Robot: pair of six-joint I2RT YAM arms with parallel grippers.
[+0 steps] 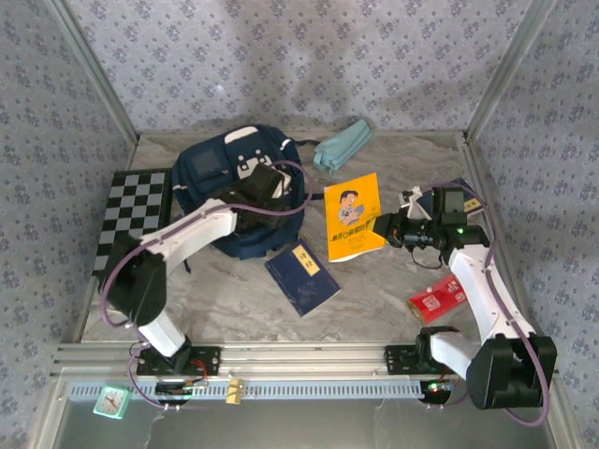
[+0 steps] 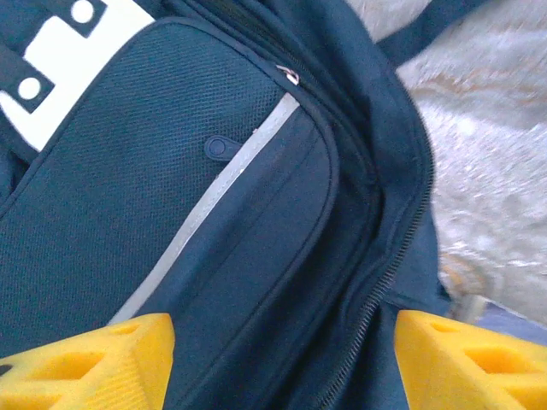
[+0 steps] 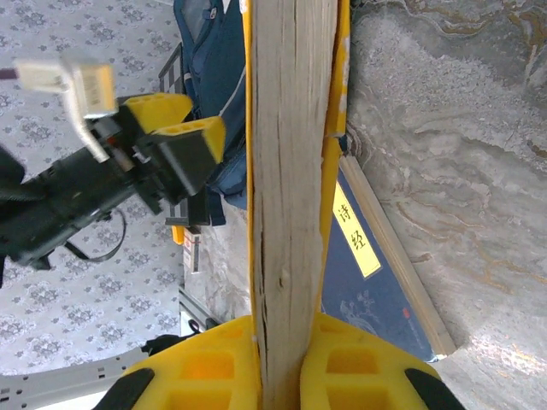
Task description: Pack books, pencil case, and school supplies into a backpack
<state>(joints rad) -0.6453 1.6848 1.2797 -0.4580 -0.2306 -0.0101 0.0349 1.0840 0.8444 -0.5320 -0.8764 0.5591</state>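
Marble table (image 1: 393,290): one backpack (image 1: 211,173), one pencil case (image 1: 342,147), one yellow book (image 1: 351,220).

Top view looks down from behind; both wrist views (close in) share the backpack (image 2: 239,256)

On your left, a black-and-white checkered board (image 1: 136,210) lies flat on the grey marbled table (image 1: 374,295), along its left edge. Blue-grey flowered wallpaper (image 1: 299,65) closes off the back and both sides. A metal rail (image 1: 309,355) runs along the near edge. Below it, to your left, sits a small green clock (image 1: 112,402).
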